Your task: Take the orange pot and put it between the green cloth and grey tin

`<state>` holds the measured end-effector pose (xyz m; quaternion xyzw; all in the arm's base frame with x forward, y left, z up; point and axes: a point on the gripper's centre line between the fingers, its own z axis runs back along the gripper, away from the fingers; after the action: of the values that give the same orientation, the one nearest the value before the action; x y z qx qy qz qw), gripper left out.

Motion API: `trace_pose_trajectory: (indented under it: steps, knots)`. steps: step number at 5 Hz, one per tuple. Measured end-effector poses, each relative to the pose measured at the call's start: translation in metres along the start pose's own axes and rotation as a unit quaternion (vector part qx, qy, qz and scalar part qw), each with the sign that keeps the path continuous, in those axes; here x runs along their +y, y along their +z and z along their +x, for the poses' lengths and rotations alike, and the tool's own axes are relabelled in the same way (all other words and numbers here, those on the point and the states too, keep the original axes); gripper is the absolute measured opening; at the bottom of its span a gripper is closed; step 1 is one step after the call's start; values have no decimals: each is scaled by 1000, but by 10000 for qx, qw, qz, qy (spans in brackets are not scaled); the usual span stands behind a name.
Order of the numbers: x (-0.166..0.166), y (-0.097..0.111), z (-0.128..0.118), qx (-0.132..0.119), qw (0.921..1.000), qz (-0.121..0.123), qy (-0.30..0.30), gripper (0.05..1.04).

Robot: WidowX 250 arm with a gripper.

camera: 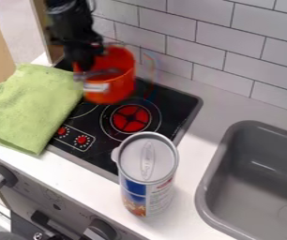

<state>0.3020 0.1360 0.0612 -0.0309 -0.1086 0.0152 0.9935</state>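
My gripper (88,71), at the upper left, is shut on the left side of the orange pot (119,79). The pot appears raised over the back of the black stovetop, to the right of the green cloth's upper end. Spread over the stove's left side and the counter, the green cloth (33,108) lies somewhat rumpled. The grey tin (147,161), a can with a grey lid and a printed side, stands upright at the stove's front right corner.
The black stovetop (93,124) has red burner markings and two red knob markings. A grey sink (253,173) is set into the white counter at the right. White wall tiles run behind, and oven knobs line the front below.
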Motion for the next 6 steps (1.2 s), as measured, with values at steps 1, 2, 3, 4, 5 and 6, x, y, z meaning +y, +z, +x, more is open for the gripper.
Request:
trace_pose_trajectory:
  steps: [1, 2, 3, 4, 5, 6]
  knots:
    - [6, 6, -14, -58, 9994, 59, 348, 55]
    - [5, 7, -29, 154, 9978, 111, 630, 55]
    - [0, 9, -49, 74, 9976, 182, 657, 55]
    - [-6, 4, -62, 50, 9973, 222, 697, 55]
    - [-11, -6, -73, 115, 9962, 268, 817, 55]
    - [-11, -11, -75, 59, 9948, 482, 892, 55]
